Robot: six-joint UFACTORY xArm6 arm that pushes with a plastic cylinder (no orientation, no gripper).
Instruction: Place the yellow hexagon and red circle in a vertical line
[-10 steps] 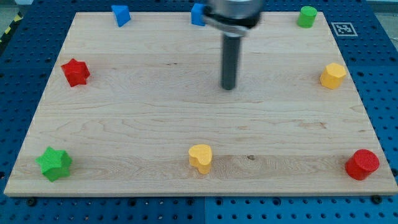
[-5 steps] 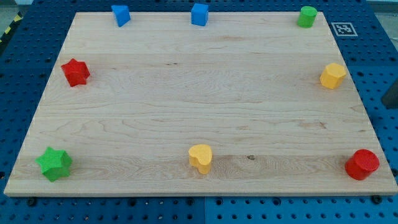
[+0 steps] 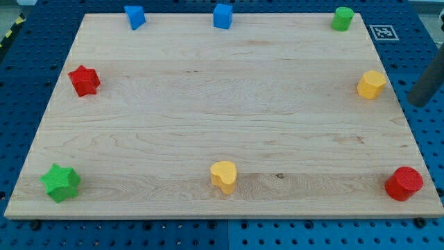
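Note:
The yellow hexagon (image 3: 371, 84) sits near the board's right edge, in the upper half. The red circle (image 3: 404, 183) sits at the board's bottom right corner, a little further right than the hexagon. My rod enters from the view's right edge, and my tip (image 3: 418, 103) is just off the board's right side, right of and slightly below the yellow hexagon. It touches no block.
On the wooden board (image 3: 208, 118): a red star (image 3: 84, 80) at the left, a green star (image 3: 60, 182) at bottom left, a yellow heart (image 3: 223, 175) at bottom centre, two blue blocks (image 3: 134, 16) (image 3: 223, 15) at the top, a green cylinder (image 3: 342, 18) at top right.
The rod left the board's upper middle and swung off to the right. It now shows more fully at the right edge, closer to the yellow hexagon. No block moved.

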